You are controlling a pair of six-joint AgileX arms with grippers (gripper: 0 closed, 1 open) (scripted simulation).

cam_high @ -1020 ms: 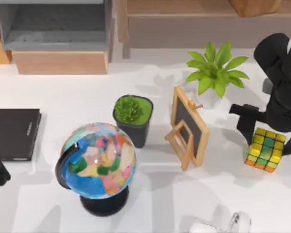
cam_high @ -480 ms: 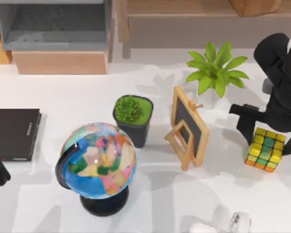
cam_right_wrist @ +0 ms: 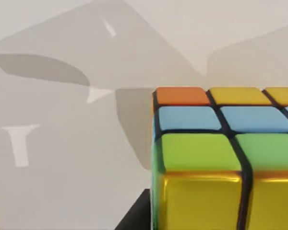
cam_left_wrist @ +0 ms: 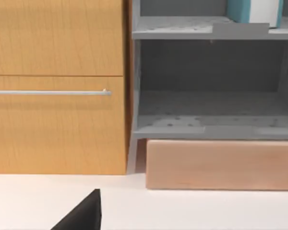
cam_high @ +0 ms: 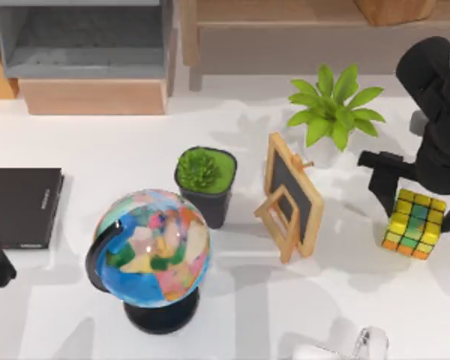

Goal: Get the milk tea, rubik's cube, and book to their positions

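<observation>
One rubik's cube [cam_high: 414,224] between right jaws, apparently lifted

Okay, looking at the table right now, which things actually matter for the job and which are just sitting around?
For the job:
- rubik's cube, between the right gripper's fingers at the table's right
- book, teal, on the grey shelf

Just lying about:
- globe
- black plant pot
- small chalkboard easel
- leafy green plant
- flat black book
</observation>
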